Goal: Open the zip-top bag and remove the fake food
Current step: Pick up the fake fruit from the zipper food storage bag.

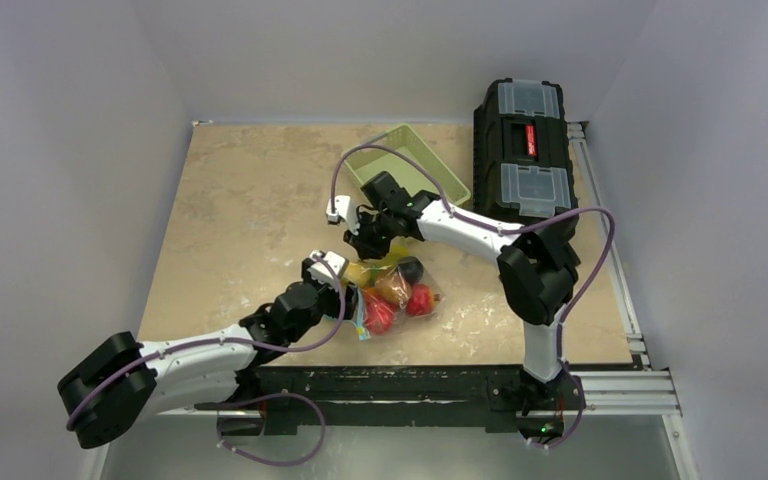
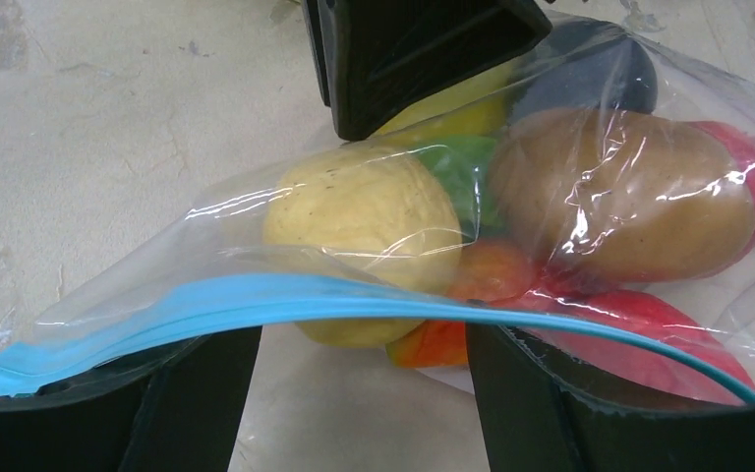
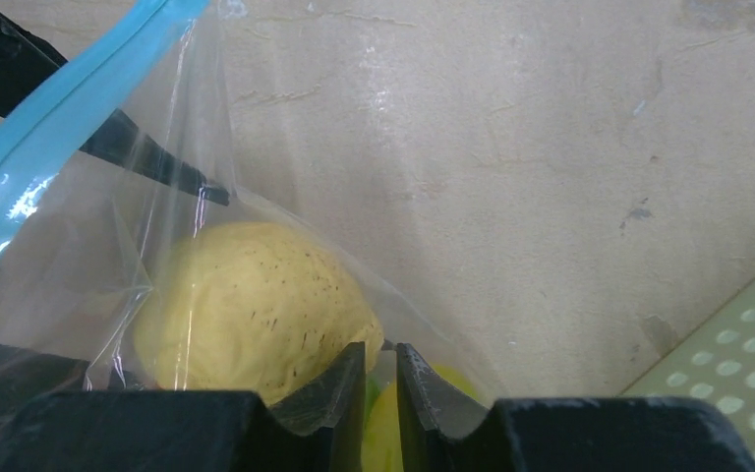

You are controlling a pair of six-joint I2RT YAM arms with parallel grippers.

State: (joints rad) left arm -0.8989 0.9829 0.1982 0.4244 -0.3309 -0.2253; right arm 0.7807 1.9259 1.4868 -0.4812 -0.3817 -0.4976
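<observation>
The zip-top bag (image 1: 396, 300) lies at the table's (image 1: 240, 210) near middle, with the fake food (image 1: 400, 290) inside. The left gripper (image 1: 338, 278) is at its left and the right gripper (image 1: 365, 243) at its far side. A basket (image 1: 401, 130) sits farther back, with a toolbox (image 1: 527, 150) to its right.

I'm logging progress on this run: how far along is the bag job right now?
Done: the unzipping; all the fake food sits inside the zip-top bag, and its zip strip looks open. In hand: nothing; the right gripper is slightly open over the bag; the left gripper stands open inside the bag's mouth. Left: take the food out.
</observation>
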